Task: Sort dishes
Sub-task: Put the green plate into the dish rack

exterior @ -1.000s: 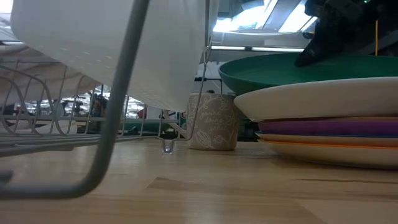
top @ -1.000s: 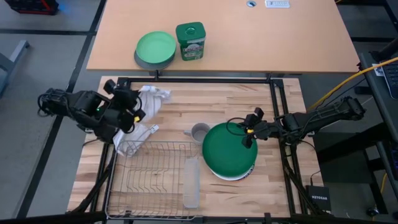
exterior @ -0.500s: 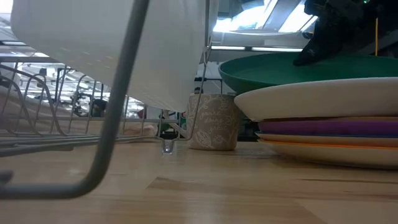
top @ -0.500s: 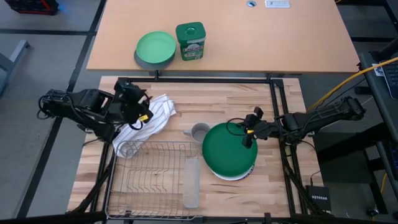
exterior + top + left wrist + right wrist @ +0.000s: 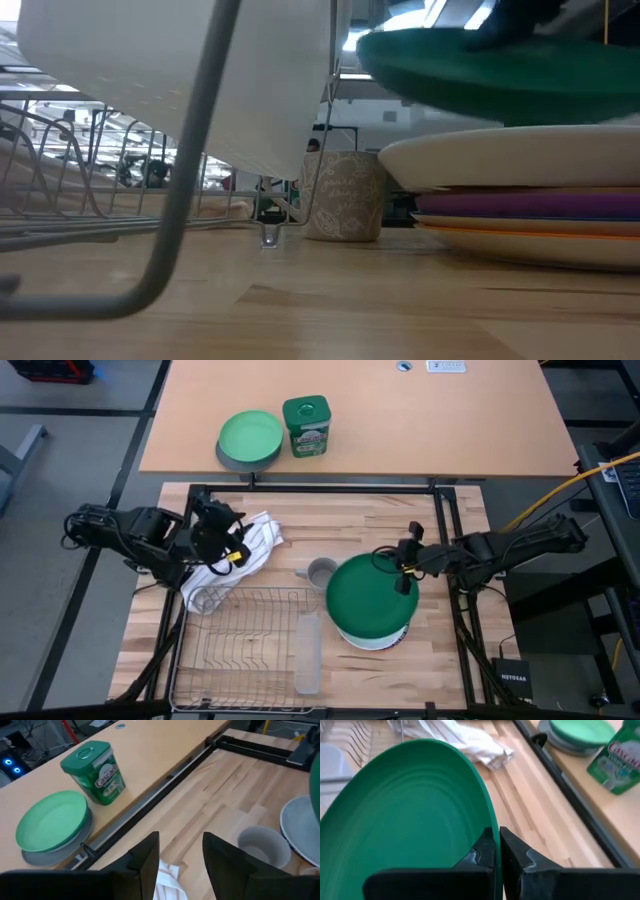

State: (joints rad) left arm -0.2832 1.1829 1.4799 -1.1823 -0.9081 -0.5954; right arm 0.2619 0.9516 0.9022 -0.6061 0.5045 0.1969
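- The rim of the dark green plate [image 5: 370, 603] is pinched between the closed fingers of the right gripper [image 5: 404, 574], as shown edge-on in the right wrist view [image 5: 496, 851].
- The dark green plate [image 5: 500, 72] is held in the air, clear of the white plate [image 5: 510, 160] directly below it.
- Under the white plate, a purple plate [image 5: 530, 206] and an orange-edged plate [image 5: 530, 235] are stacked on the wooden table [image 5: 370, 525].
- A small grey mug [image 5: 320, 572] is seen at ten o'clock of the stack, just beside it.
- A wire dish rack [image 5: 250, 650] is placed at about eight o'clock of the stack.
- The left gripper [image 5: 232, 546] is seen with fingers [image 5: 146, 857] parted and nothing between them, above a striped cloth [image 5: 255, 540] at nine o'clock of the mug.
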